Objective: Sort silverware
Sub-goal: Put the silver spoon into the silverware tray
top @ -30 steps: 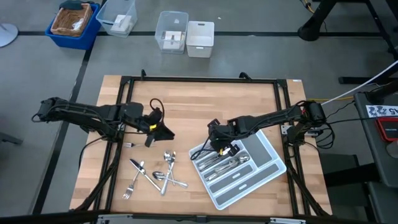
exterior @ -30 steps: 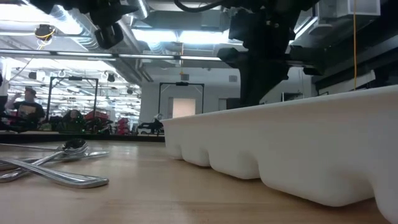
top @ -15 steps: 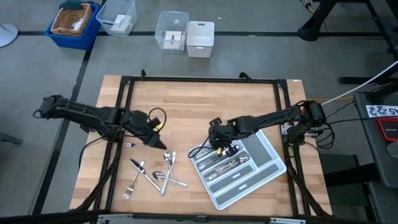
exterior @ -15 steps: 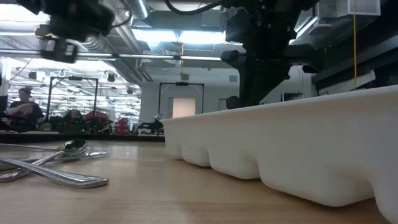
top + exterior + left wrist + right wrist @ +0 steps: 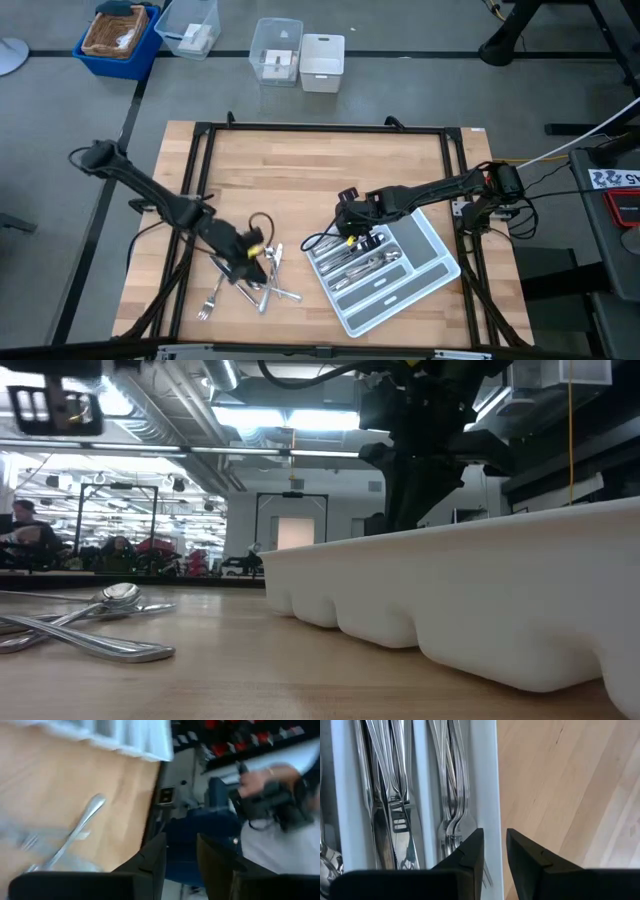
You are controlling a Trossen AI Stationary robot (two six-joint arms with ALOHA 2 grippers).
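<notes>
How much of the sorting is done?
Mostly done: the light grey compartmented tray already holds sorted shiny metal forks, spoons and knives. Right gripper hovers empty, open, over its edge. Left gripper, open, is above the loose silverware pile left on the wooden table.

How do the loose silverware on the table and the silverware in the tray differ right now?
The loose silverware lies crossed in a jumble on the bare wood, with the left claw over it. The tray silverware lies lined up lengthwise in the tray compartments, under the right claw. Both are shiny metal.

Two slim black jointed arms trailing black cables, the left hand (image 5: pixel 250 262) marked with yellow.
</notes>
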